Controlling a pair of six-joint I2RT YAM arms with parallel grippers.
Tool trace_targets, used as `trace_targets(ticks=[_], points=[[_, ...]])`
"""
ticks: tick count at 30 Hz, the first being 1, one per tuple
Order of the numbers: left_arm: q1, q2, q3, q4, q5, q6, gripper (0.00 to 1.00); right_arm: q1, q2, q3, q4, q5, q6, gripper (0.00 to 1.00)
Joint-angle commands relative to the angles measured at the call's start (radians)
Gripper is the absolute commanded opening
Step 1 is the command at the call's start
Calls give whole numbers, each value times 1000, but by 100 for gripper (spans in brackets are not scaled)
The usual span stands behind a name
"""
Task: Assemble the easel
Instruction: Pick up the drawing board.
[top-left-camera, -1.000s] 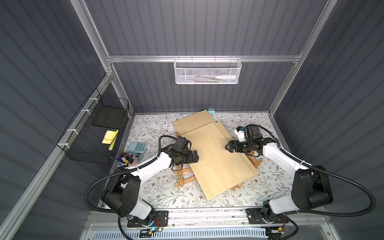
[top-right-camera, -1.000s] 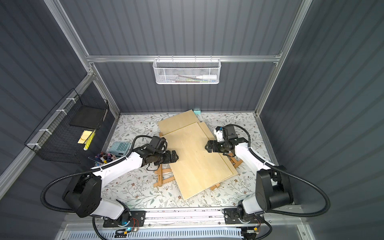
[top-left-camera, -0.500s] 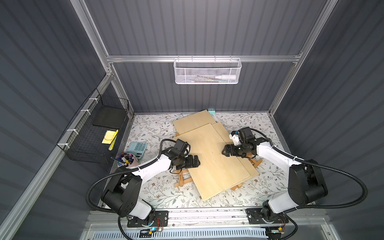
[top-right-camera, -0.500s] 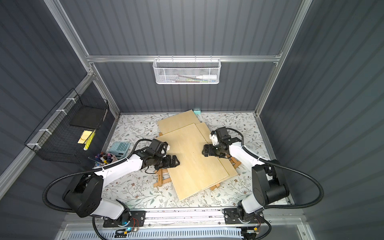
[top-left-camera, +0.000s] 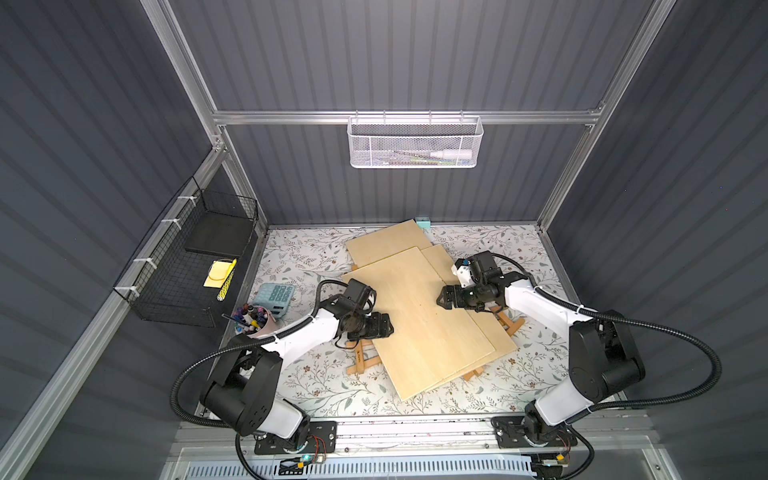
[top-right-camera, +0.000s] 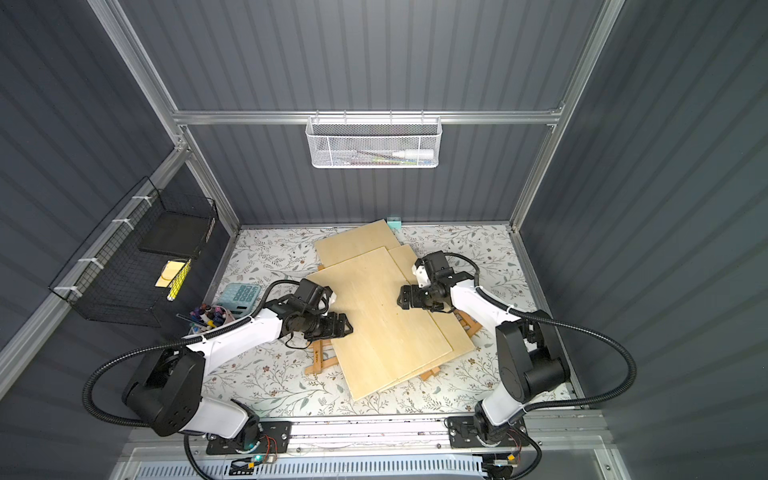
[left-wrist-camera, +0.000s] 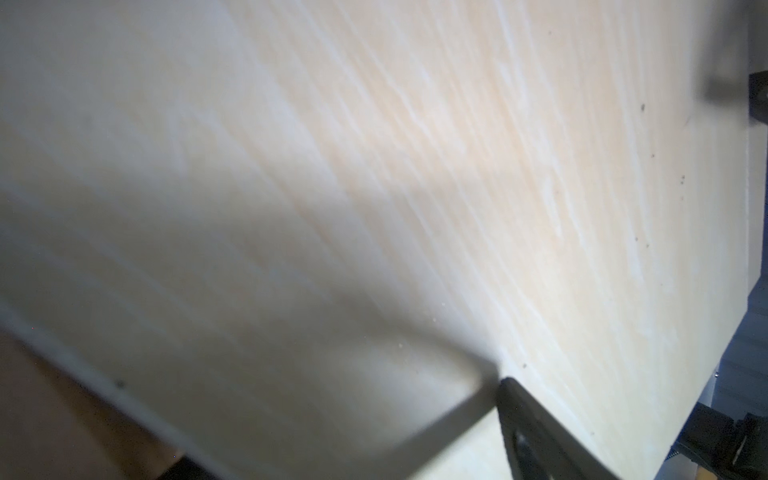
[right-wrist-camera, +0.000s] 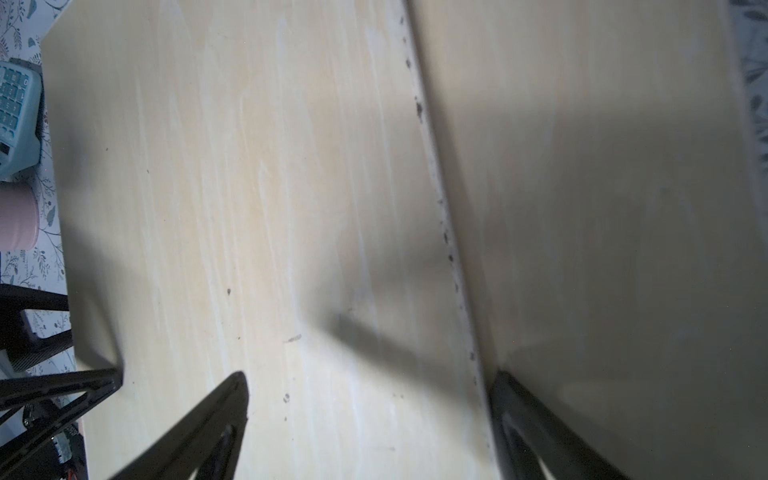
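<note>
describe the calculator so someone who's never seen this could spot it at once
Find the floral tabletop, then its side nearest the black wire basket. Next to the pink cup of pens lies the calculator, the only teal thing with rows of keys.

Top views evenly lit; wrist views blurred, shadowed

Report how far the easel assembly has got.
Done: nothing; the wooden easel frame lies flat under three pale plywood boards. In hand: left tool and right tool sit at opposite edges of the top board; right open. Left: clear boards, stand the frame.
</note>
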Motion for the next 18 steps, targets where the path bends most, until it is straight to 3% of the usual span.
trace_targets(ticks=[1,6,12,18], points=[[-30,-91,26,223,210,48,84,57,59,-15,-13,-206,-4,91],[-30,-119,63,324,290,12,81,68,77,-4,-20,-231,-29,91],[-30,-105,97,479,318,-113,75,101,84,11,-25,-215,-54,91],[-28,-117,159,363,190,-114,52,119,82,14,-25,-190,-60,91]])
